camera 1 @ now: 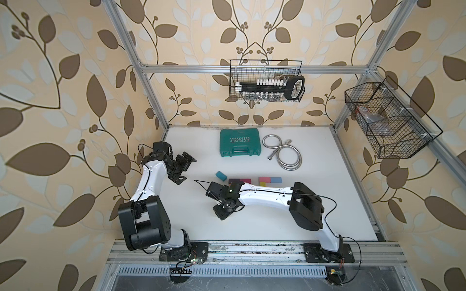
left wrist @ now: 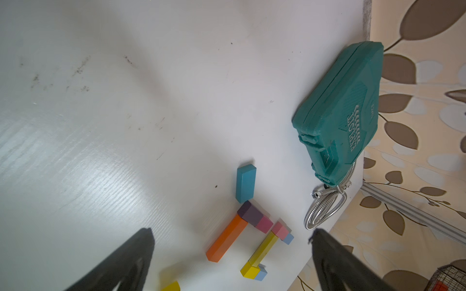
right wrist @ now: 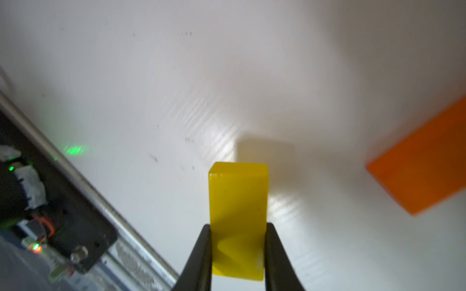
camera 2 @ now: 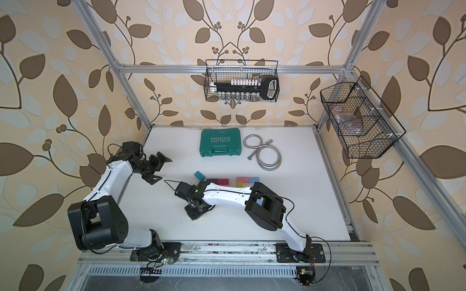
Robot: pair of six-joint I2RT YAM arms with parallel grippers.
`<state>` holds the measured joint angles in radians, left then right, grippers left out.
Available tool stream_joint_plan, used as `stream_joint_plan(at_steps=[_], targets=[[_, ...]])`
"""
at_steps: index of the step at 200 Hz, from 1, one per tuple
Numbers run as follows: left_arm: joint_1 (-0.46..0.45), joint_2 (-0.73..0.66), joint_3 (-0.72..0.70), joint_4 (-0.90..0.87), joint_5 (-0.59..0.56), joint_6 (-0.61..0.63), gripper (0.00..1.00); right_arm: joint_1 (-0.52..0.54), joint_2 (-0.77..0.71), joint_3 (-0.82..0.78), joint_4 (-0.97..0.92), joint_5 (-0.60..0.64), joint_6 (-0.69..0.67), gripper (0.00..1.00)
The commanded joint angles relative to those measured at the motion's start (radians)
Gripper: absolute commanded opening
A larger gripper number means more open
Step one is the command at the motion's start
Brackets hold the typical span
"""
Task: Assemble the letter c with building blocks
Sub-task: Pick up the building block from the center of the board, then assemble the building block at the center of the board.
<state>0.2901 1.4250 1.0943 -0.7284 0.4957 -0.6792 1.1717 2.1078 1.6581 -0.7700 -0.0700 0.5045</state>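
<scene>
- Right wrist view: right gripper [right wrist: 238, 226] clenched on yellow block [right wrist: 238, 196], one finger on each long side. The block's far end juts past the fingertips over the white surface [right wrist: 151, 75]. Contact with the surface cannot be told.
- Held block, position: in both top views the right gripper sits mid-surface, on the near side of the block group.
- Orange block [right wrist: 423, 161]: flat on the surface, near the held block, not touching it.
- Left gripper [camera 1: 184, 169]: released, fingers spread wide, nothing between them. It hangs at the left of the surface, well apart from the blocks.
- Teal block [left wrist: 245, 184]: lies askew, one end just beside the purple block [left wrist: 251, 211].
- Purple block and magenta block [left wrist: 264, 224]: end to end, touching. The orange block butts the purple one at a right angle.
- Pink block [left wrist: 280, 229] and light blue block [left wrist: 288, 238]: touching, just beside the magenta block.
- Long yellow block [left wrist: 263, 248]: runs from the pink block, parallel to the orange block.
- Small yellow block [left wrist: 249, 271]: at the long yellow block's other end.
- Green tool case [camera 1: 239, 142] and metal hose [camera 1: 285, 153]: side by side at the far edge.
</scene>
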Motion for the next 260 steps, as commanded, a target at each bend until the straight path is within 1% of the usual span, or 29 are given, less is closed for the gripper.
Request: stream_joint_plan(at_steps=[1, 31, 51, 68, 100, 117, 128, 132, 136, 142, 146, 166, 208, 236, 260], targets=[[0.012, -0.048, -0.009, -0.002, 0.067, 0.024, 0.99, 0.0, -0.112, -0.091, 0.01, -0.001, -0.023, 0.07], [0.011, -0.075, -0.043, 0.004, 0.086, 0.02, 0.99, 0.002, -0.142, -0.159, -0.051, 0.014, -0.207, 0.09], [0.012, -0.089, -0.053, -0.003, 0.086, 0.027, 0.99, 0.001, -0.137, -0.188, -0.058, 0.052, -0.284, 0.09], [0.011, -0.097, -0.057, -0.003, 0.087, 0.024, 0.99, -0.001, -0.116, -0.188, -0.064, 0.071, -0.325, 0.08], [0.011, -0.1, -0.05, -0.01, 0.085, 0.02, 0.99, -0.007, -0.078, -0.191, -0.054, 0.085, -0.349, 0.08], [0.011, -0.098, -0.048, -0.011, 0.083, 0.017, 0.99, -0.011, -0.063, -0.194, -0.04, 0.092, -0.353, 0.1], [0.011, -0.098, -0.049, -0.009, 0.084, 0.012, 0.99, -0.017, -0.053, -0.194, -0.033, 0.095, -0.352, 0.14], [0.011, -0.097, -0.05, -0.007, 0.084, 0.011, 0.99, -0.018, -0.05, -0.194, -0.03, 0.098, -0.35, 0.17], [0.011, -0.096, -0.05, -0.006, 0.085, 0.01, 0.99, -0.02, -0.047, -0.194, -0.028, 0.103, -0.35, 0.23], [0.011, -0.095, -0.05, -0.006, 0.083, 0.011, 0.99, -0.023, -0.046, -0.194, -0.025, 0.111, -0.349, 0.37], [0.011, -0.094, -0.05, -0.007, 0.083, 0.01, 0.99, -0.024, -0.046, -0.195, -0.025, 0.118, -0.348, 0.44], [0.01, -0.094, -0.05, -0.009, 0.083, 0.01, 0.99, -0.026, -0.067, -0.206, -0.032, 0.149, -0.34, 0.6], [0.01, -0.1, -0.047, -0.013, 0.089, 0.013, 0.99, -0.026, -0.15, -0.296, -0.008, 0.168, -0.299, 0.64], [0.009, -0.101, -0.045, -0.011, 0.092, 0.008, 0.99, -0.025, -0.136, -0.301, 0.002, 0.183, -0.288, 0.65], [0.009, -0.1, -0.048, -0.011, 0.089, 0.01, 0.99, -0.027, -0.11, -0.269, 0.001, 0.186, -0.289, 0.65]])
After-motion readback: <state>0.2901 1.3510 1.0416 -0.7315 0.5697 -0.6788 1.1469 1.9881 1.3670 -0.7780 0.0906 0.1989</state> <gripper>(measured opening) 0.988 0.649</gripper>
